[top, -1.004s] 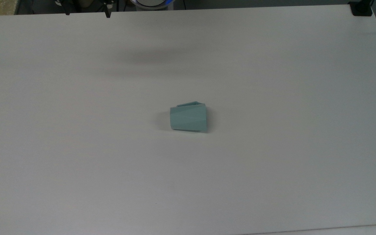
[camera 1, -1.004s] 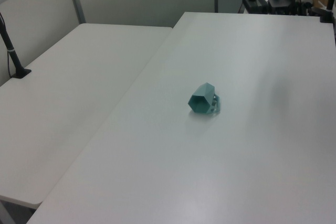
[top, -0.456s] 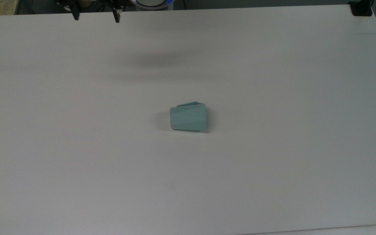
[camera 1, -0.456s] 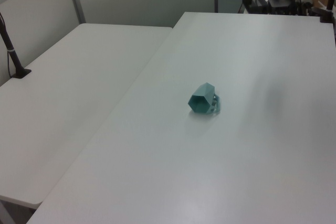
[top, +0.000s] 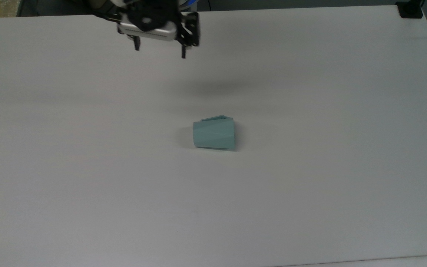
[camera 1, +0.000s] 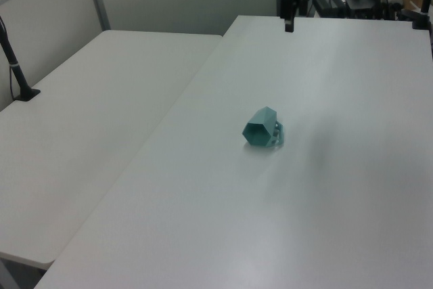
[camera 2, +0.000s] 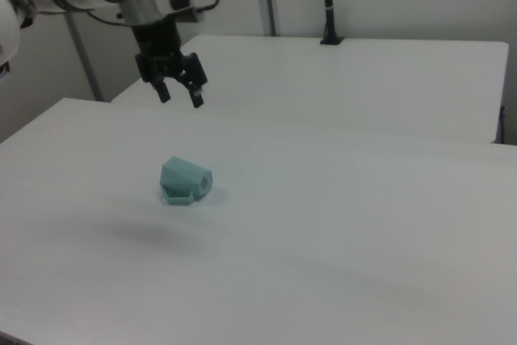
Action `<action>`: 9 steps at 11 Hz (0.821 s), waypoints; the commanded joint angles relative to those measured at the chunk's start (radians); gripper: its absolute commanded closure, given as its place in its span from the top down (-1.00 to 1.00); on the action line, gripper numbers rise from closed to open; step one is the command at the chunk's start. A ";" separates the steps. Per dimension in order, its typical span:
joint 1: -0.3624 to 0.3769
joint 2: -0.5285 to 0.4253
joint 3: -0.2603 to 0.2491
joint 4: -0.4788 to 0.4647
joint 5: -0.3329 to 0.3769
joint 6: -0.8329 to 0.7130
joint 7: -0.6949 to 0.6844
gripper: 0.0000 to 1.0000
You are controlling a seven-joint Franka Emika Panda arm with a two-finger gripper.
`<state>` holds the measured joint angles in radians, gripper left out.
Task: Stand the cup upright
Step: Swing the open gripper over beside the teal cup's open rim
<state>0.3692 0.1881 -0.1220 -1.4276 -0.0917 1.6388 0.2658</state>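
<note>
The pale teal faceted cup (top: 214, 134) lies on its side in the middle of the white table (top: 310, 185). In the top view its wider rim faces right and its handle lies along the far side. In the left view the cup (camera 1: 262, 128) shows a hexagonal end toward the camera. In the right view the cup (camera 2: 185, 181) rests with its handle low at the front. My gripper (top: 159, 52) hangs open in the air above the table's far part, well away from the cup, fingers pointing down. The gripper (camera 2: 179, 94) holds nothing. One finger (camera 1: 289, 13) shows in the left view.
A second white table (camera 1: 88, 133) adjoins at the left view's left, with a black post (camera 1: 15, 59) clamped to it. A black clamp (top: 410, 9) sits at the top view's upper right corner. Equipment stands behind the far edge.
My gripper has moved from the table's far edge out over the table, toward the top view's right and closer to the cup. Its shadow shifted the same way. The cup has not moved.
</note>
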 commanded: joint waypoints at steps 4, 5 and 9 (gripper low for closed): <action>0.265 0.212 -0.010 0.138 -0.293 -0.005 0.281 1.00; 0.293 0.243 -0.010 0.150 -0.343 -0.005 0.317 1.00; 0.396 0.309 -0.007 0.148 -0.567 -0.016 0.401 1.00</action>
<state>0.7098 0.4590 -0.1184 -1.3082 -0.5573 1.6389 0.6018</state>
